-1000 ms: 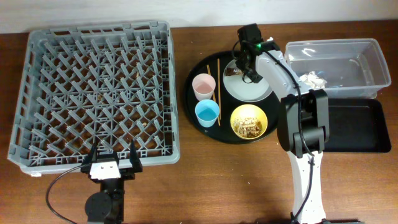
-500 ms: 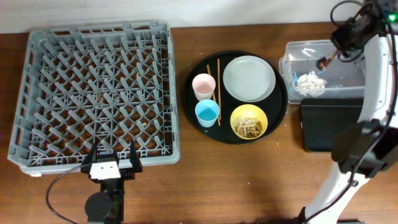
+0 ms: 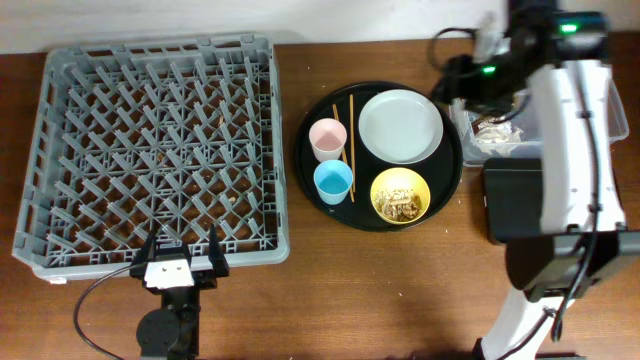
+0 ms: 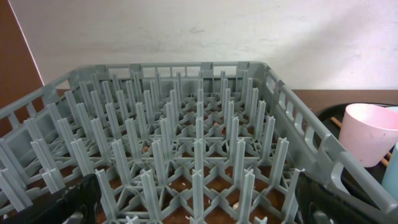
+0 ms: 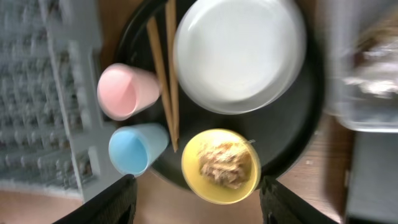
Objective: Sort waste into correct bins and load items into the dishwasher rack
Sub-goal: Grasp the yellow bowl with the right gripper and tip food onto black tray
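1. The plate (image 3: 400,125) is stiff, smooth and probably slippery. It lies flat on the round black tray (image 3: 322,210), so I would pinch it at the rim, not the face. One plate.
2. The pink cup (image 3: 327,138) and the blue cup (image 3: 333,182) stand just beside each other on the same tray. They look light and rigid, and could be gripped over the lip. Two cups.
3. The chopsticks (image 3: 350,125) are thin and light and likely to roll. They lie between the cups and the plate, and are best taken across the middle, both together. Two sticks, one pair.
4. The yellow bowl (image 3: 400,195) holds the food scraps (image 3: 398,203), which are soft and loose. I judge it should be lifted by the rim and kept level. One bowl.
5. The napkin (image 3: 497,140) and what looks like the wrapper (image 3: 490,123) lie in the clear tub (image 3: 468,148), half hidden under the right arm. Both are soft and weigh next to nothing.
6. The black bin tray (image 3: 512,205) sits just beside the tub. Two bins.
7. One rack (image 3: 155,150) sits on the table (image 3: 420,290), with nothing loaded in it.
8. The left gripper (image 3: 184,243) hangs at the rack's near edge, fingers apart and holding nothing.
9. The right gripper (image 5: 196,186) is spread wide above the round tray, also holding nothing.
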You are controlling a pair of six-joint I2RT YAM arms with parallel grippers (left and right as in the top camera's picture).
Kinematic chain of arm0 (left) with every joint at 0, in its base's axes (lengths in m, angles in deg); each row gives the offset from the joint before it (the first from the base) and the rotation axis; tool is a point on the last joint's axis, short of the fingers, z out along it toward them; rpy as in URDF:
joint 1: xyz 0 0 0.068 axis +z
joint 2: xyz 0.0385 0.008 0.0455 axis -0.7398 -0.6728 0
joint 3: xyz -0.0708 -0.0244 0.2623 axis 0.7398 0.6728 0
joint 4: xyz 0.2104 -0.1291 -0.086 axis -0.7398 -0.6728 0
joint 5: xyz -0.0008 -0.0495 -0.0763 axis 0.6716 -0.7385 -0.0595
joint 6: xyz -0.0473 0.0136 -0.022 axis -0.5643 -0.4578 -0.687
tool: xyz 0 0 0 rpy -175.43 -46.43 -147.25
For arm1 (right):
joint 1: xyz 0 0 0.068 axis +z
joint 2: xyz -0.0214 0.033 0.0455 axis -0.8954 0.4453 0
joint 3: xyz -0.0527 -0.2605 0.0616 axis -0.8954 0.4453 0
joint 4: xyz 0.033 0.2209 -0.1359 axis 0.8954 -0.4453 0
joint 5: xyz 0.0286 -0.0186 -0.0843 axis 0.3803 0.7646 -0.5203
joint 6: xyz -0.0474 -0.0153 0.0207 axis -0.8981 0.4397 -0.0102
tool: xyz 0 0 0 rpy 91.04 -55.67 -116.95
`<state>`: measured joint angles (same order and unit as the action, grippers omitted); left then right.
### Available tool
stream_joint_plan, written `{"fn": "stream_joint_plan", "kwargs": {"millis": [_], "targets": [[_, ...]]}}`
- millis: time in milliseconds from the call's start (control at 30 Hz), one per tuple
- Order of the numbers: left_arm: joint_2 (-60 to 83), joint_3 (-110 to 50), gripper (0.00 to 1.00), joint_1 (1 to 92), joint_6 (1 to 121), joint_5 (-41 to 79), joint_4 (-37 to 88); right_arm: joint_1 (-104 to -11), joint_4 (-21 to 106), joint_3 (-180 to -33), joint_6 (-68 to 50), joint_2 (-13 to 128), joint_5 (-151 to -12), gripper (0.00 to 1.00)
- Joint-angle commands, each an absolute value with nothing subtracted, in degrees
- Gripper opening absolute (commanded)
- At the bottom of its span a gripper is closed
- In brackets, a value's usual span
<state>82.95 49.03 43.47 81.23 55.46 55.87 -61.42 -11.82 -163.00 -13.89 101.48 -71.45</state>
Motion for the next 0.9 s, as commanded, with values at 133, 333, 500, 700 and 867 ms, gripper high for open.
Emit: {"fn": "stream_joint_plan", "kwargs": {"millis": [133, 333, 500, 700, 867], "targets": [[83.17, 49.36, 0.99, 43.77, 82.11, 55.09, 55.83, -42.78, -0.83, -143.07, -11.11, 102.27, -84.06, 0.59], [83.17, 49.36, 0.99, 43.77, 82.11, 55.09, 55.83, -40.94, 11.21, -125.95, -5.1, 102.27, -83.97, 0.53], [83.17, 49.36, 0.99, 43.77, 82.11, 55.09, 55.83, -40.97, 17.38, -118.3, -3.86, 102.27, -83.56, 0.46], [83.17, 49.36, 0.99, 43.77, 82.11, 55.09, 55.83, -40.68, 17.59, -117.6, -3.86, 102.27, -83.6, 0.04], [83.17, 49.36, 0.99, 43.77, 82.11, 55.09, 55.83, -40.99, 7.87, -126.7, -5.06, 98.99, -83.8, 0.04]]}}
